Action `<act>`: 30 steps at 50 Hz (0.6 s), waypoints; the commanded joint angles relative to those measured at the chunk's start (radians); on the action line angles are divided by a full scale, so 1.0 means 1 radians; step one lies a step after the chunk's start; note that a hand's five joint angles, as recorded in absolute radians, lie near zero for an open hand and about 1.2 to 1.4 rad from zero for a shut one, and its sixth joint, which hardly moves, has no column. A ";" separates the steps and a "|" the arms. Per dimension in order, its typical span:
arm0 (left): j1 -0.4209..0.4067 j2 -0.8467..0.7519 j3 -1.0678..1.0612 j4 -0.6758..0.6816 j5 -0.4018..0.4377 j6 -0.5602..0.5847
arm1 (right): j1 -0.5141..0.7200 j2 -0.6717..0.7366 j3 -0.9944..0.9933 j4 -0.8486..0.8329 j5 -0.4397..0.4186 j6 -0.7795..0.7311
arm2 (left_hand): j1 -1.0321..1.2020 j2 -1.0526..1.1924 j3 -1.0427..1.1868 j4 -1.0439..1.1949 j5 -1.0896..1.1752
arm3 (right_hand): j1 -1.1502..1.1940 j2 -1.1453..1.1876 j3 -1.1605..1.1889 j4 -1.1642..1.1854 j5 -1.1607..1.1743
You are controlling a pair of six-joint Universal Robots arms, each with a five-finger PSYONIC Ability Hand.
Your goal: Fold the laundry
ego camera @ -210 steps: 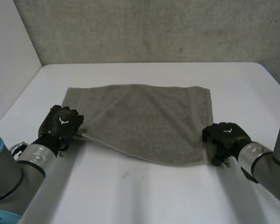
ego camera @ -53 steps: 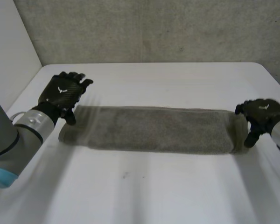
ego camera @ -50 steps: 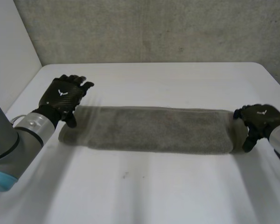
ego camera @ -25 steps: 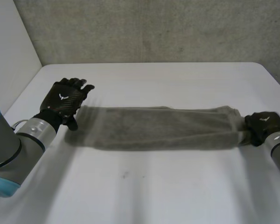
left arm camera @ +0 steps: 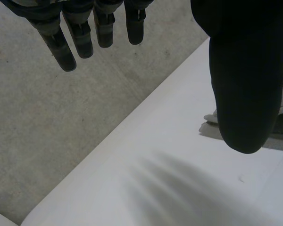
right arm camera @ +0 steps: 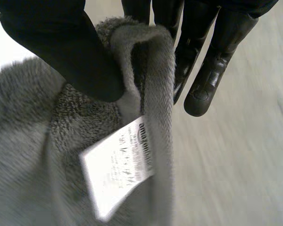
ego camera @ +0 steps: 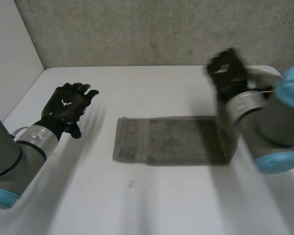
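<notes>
A grey towel (ego camera: pixel 171 141), folded into a long strip, lies across the middle of the white table (ego camera: pixel 152 205). My right hand (ego camera: pixel 228 68) is raised above the strip's right end. In the right wrist view its thumb (right arm camera: pixel 61 42) and fingers pinch that end of the towel (right arm camera: pixel 28 141), beside a white label (right arm camera: pixel 120 165). My right forearm hides the stretch of cloth below the hand. My left hand (ego camera: pixel 66 105) hovers open to the left of the towel, apart from it. Its fingers (left arm camera: pixel 80 33) are straight, and bare table lies between its thumb and the towel.
A grey concrete wall (ego camera: pixel 152 29) runs behind the table's far edge, and a white wall (ego camera: pixel 10 58) stands at the left. Bare tabletop lies in front of the towel and to its left.
My right hand has shut on the towel's right end and lifted it up. The lying strip is shorter and its left end has slid right. My left hand has opened and moved up and sideways.
</notes>
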 commanded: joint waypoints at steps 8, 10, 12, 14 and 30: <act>0.000 0.013 -0.011 -0.001 -0.004 0.000 | 0.360 0.294 -0.110 0.090 -0.199 -0.045 | 0.000 0.007 0.004 0.006 -0.024 | 0.452 0.231 0.213 0.204 0.252; 0.000 0.015 -0.011 -0.001 -0.004 0.000 | 0.369 0.315 -0.115 0.092 -0.198 -0.045 | 0.000 0.007 0.004 0.006 -0.024 | 0.452 0.231 0.213 0.204 0.252; 0.000 0.016 -0.011 0.000 -0.004 0.000 | 0.372 0.329 -0.118 0.095 -0.196 -0.045 | 0.000 0.007 0.004 0.006 -0.024 | 0.452 0.231 0.213 0.204 0.252; 0.000 0.021 -0.009 -0.001 -0.004 -0.002 | 0.372 0.334 -0.121 0.097 -0.195 -0.043 | 0.000 0.007 0.004 0.006 -0.024 | 0.409 0.188 0.170 0.161 0.209; -0.120 0.038 0.083 -0.003 -0.004 -0.158 | 0.111 -0.011 -0.040 0.225 -0.106 0.630 | 0.041 0.048 0.045 0.047 0.017 | -0.770 -0.991 -1.009 -1.018 -0.969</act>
